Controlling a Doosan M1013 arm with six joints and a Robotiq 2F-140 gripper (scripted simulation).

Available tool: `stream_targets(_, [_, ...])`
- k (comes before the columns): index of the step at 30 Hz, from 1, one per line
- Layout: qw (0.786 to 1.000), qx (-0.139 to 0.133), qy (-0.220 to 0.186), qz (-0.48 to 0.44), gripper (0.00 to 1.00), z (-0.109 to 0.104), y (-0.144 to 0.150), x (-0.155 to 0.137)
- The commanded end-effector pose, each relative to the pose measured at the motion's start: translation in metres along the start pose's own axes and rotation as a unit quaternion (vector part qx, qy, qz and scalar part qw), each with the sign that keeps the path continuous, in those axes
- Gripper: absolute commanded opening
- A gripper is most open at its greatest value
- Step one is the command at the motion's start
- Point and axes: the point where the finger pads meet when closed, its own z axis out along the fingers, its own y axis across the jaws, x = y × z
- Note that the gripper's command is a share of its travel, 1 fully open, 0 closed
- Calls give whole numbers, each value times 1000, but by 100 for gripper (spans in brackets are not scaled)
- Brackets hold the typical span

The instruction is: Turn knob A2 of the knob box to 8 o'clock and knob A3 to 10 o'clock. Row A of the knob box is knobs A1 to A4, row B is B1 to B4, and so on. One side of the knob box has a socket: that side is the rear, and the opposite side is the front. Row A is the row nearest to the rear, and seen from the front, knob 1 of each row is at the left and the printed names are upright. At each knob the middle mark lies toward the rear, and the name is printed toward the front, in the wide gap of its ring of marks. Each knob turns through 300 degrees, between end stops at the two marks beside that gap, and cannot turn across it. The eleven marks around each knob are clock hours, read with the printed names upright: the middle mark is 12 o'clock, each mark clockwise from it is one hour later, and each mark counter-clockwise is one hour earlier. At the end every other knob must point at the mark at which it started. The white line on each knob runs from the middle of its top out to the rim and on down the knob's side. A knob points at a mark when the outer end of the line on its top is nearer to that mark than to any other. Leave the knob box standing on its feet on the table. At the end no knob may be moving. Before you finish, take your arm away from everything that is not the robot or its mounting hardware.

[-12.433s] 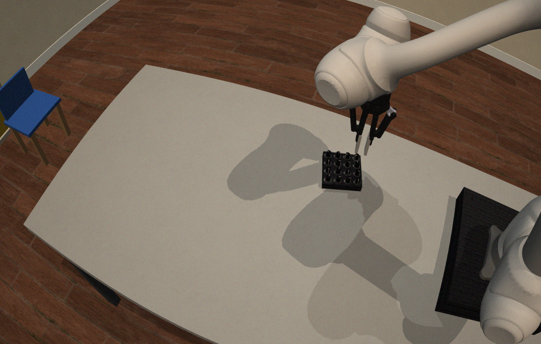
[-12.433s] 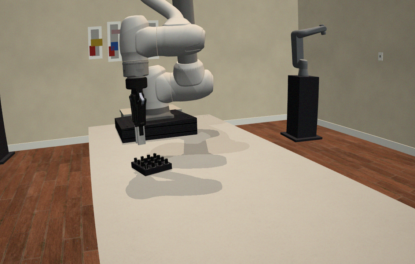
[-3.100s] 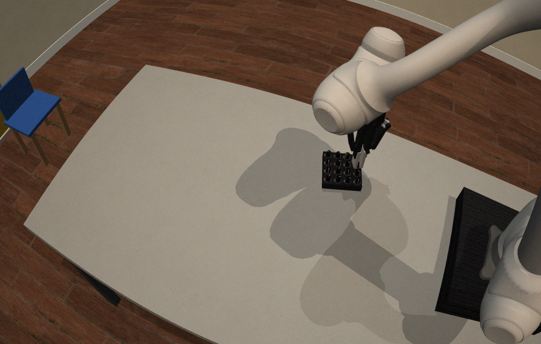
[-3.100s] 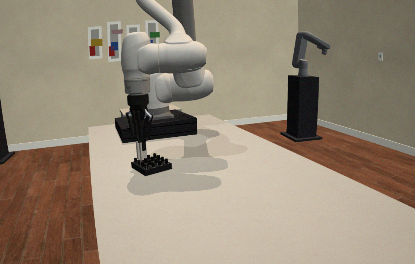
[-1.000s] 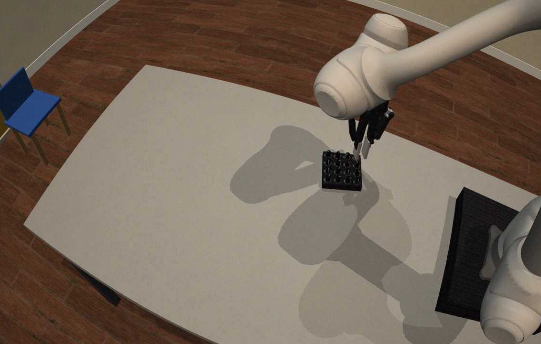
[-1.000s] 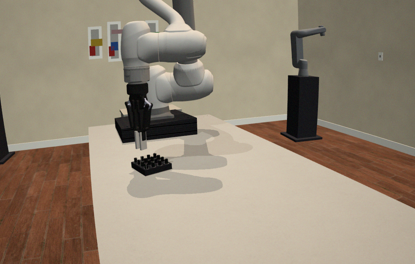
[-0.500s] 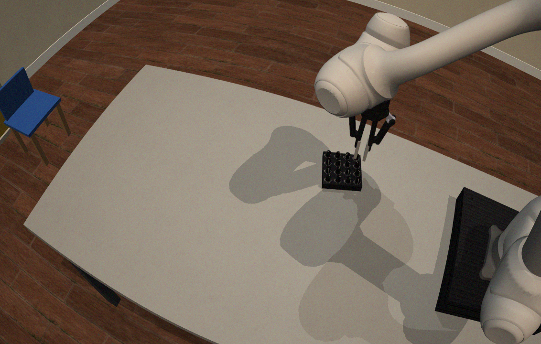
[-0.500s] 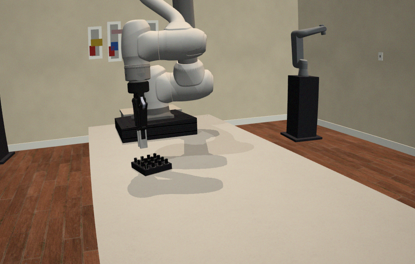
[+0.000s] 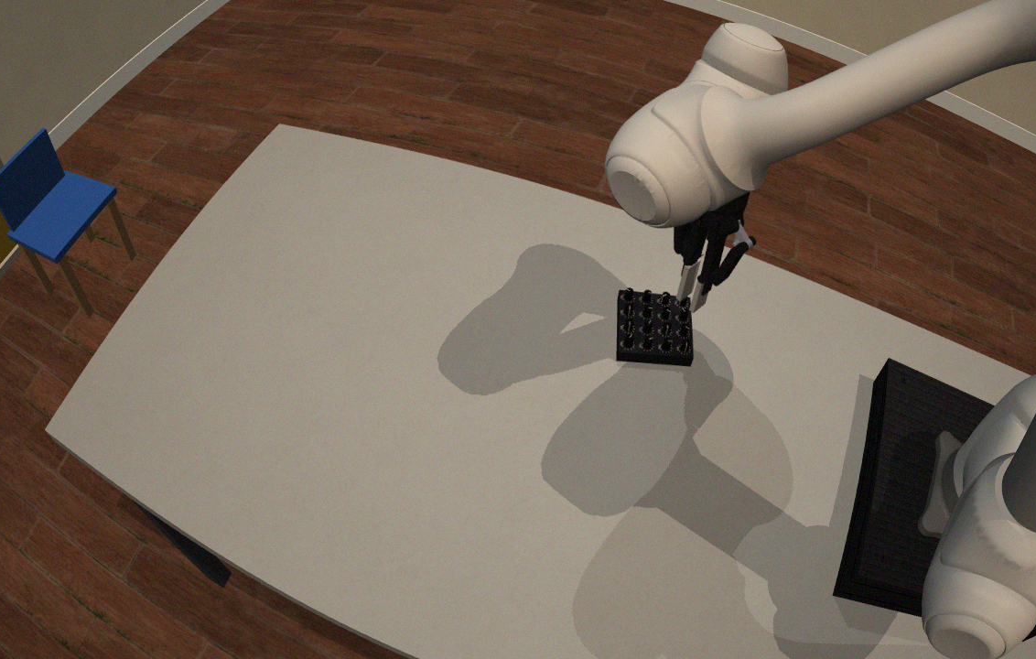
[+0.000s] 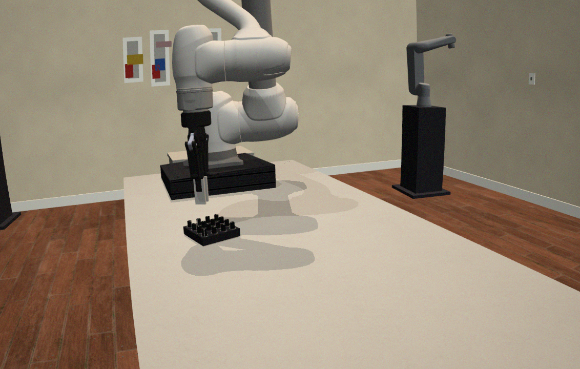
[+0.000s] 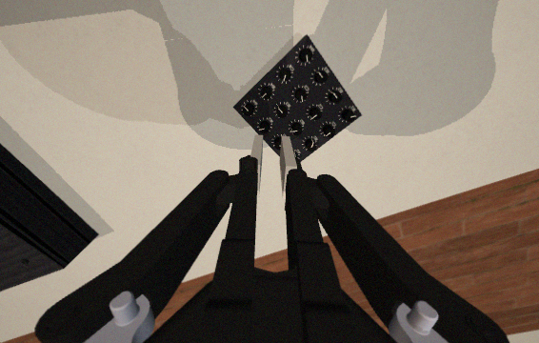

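Claw [image 11: 270, 157], nearly together on nothing, hangs above knob box [image 11: 298, 97], per wrist view.

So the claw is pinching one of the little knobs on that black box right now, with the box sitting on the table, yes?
Not quite. The gripper hangs above the knob box with clear air beneath its fingertips, nearly shut on nothing; the exterior view shows it. The box does sit on the table.
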Motion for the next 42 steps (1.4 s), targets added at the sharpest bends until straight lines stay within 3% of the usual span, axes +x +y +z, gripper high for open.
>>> stream_targets(1, [997,-1,-6,78,12,-2,-2,2])
stream_targets(3, [997,-1,-6,78,12,-2,-2,2])
stream_targets(8, [980,-2,-6,197,12,-4,-4,4])
stream_targets(18, [930,-3,-6,368,12,-8,-8,8])
stream_targets(42, [927,-3,-6,376,12,-8,-8,8])
